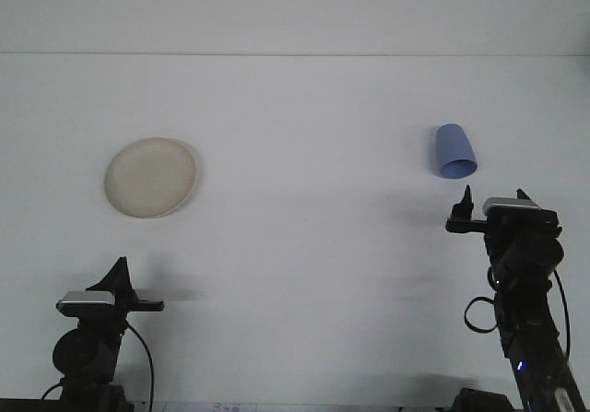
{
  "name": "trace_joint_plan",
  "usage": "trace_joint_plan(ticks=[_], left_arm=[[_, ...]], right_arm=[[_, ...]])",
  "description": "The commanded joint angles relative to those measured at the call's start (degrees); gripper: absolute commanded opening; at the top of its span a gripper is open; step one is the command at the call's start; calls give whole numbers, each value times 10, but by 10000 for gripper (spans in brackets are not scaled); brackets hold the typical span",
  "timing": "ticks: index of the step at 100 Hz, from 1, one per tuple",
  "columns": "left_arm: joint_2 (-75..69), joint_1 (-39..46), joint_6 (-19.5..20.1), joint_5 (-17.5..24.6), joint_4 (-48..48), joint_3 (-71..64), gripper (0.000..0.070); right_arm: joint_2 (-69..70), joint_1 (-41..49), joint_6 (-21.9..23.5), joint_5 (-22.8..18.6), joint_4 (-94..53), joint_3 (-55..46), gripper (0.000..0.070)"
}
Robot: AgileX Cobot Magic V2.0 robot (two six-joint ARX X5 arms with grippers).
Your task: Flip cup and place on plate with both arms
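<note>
A blue cup (454,151) rests on the white table (304,154) at the right, its wide rim toward me and its narrow base away. A cream plate (150,177) lies at the left. My right gripper (495,196) is raised just in front of the cup, a little to its right, and stands open with nothing between its two fingertips (467,195). Low at the table's front left is my left gripper (120,269), shut and empty, well in front of the plate.
Only the arms' black bodies and cables stand at the table's near edge, the left arm (88,347) and the right arm (530,320). A white wall rises behind the table's far edge (295,55).
</note>
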Motion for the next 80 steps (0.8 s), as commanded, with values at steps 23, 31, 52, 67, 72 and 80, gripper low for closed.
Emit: trace_joint_plan(ticks=[23,31,52,67,72,80], left_arm=[[-1,0,3,0,6,-11,16],[-1,0,3,0,6,-11,16],[-1,0,3,0,6,-11,16],[-1,0,3,0,6,-11,16],[-1,0,3,0,6,-11,16],[-1,0,3,0,6,-11,16]], right_arm=[[164,-65,22,-77,123,6,611],[207,-75,33,-92,157,8,611],[293,-76,34,-93,196,39,611],[340,-76,34,-93,214,69,610],[355,-76,31,-93,216,80,610],[381,-76,29,-94,217,100,610]])
